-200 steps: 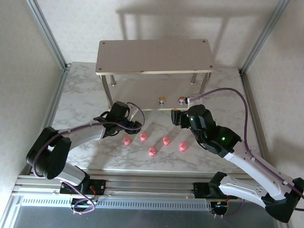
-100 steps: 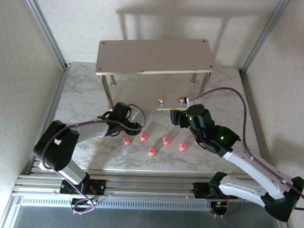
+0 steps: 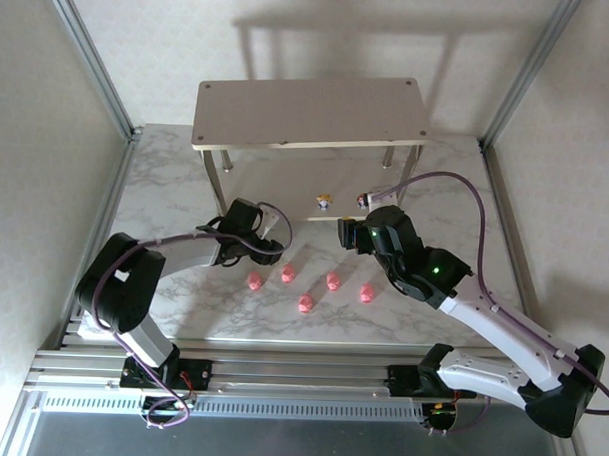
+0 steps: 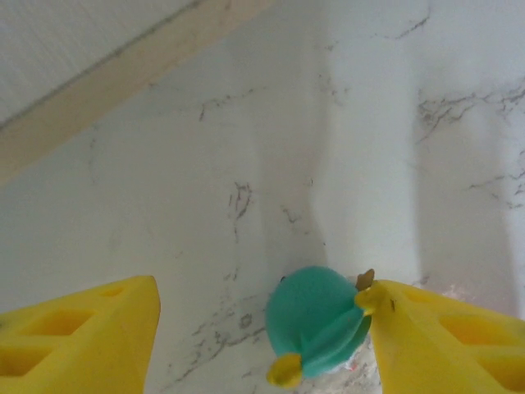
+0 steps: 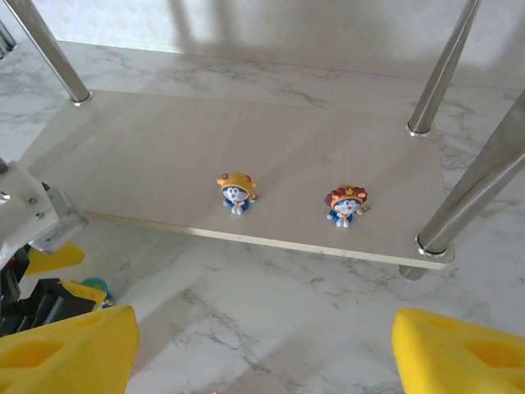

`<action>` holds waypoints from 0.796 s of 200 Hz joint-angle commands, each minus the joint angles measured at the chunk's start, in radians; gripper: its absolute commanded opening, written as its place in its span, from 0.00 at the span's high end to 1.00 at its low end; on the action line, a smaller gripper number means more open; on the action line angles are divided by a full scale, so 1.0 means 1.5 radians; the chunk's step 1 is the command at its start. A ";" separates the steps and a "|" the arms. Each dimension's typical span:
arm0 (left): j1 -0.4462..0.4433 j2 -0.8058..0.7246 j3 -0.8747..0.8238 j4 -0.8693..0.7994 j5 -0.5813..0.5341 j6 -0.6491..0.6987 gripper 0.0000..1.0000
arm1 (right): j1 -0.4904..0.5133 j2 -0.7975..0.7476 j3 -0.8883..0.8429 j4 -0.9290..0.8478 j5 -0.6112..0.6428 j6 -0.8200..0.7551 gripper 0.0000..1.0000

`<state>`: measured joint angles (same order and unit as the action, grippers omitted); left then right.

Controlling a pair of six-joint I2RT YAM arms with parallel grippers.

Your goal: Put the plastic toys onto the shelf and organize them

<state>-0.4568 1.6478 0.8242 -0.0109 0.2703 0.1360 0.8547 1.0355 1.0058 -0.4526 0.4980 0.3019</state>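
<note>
Left tool, jaws apart, straddles the teal figurine on the counter, 1 finger touching it. Right tool gapes empty, facing the shelf.

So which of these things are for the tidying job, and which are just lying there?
For the job:
five small pink plastic pig toys on the table
teal round plastic figure
yellow-hooded figurine and red-hooded figurine, already on the lower board
beige two-tier shelf with silver legs

Just there:
white marble-pattern table
purple cable
silver frame posts
</note>
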 commanded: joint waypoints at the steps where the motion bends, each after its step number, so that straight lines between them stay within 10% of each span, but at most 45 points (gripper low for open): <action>1: 0.006 0.013 0.024 -0.005 0.019 0.016 0.33 | -0.008 0.008 -0.006 0.017 0.009 -0.005 0.19; 159: 0.007 0.058 0.055 -0.052 0.069 0.033 0.51 | -0.027 0.018 -0.009 0.028 -0.004 0.000 0.18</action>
<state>-0.4553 1.7065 0.8692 -0.0517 0.3534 0.1673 0.8242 1.0626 1.0058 -0.4309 0.4942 0.3019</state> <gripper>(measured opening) 0.517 0.818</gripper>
